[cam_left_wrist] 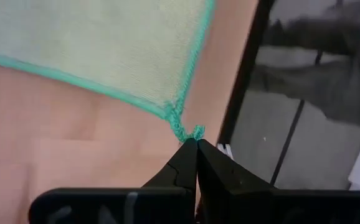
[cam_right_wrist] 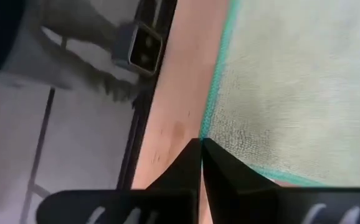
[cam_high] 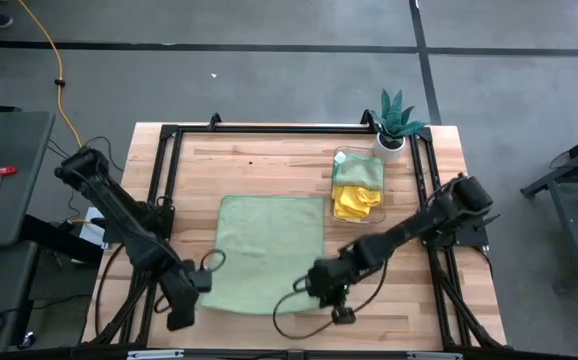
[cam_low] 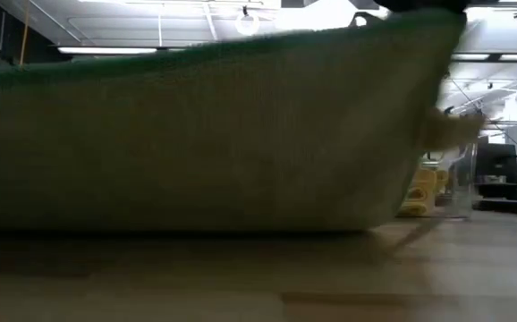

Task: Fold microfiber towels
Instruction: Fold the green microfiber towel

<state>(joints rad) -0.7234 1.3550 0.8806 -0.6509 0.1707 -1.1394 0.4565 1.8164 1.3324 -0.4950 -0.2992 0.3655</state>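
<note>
sage-green towel — spread flat mid-counter, near edge lifted in the low view | left hand pressed together, pinching the towel's near left corner | right hand pressed together on its near right corner | clear bin holds yellow and green towels — beside potted plant

towel lying at the table's middle-front, its front edge held up | left gripper sitting at its front-left corner | right gripper sitting at its front-right corner | container of folded towels standing behind-right of it | potted plant standing at the table's back-right corner, behind the container
</note>
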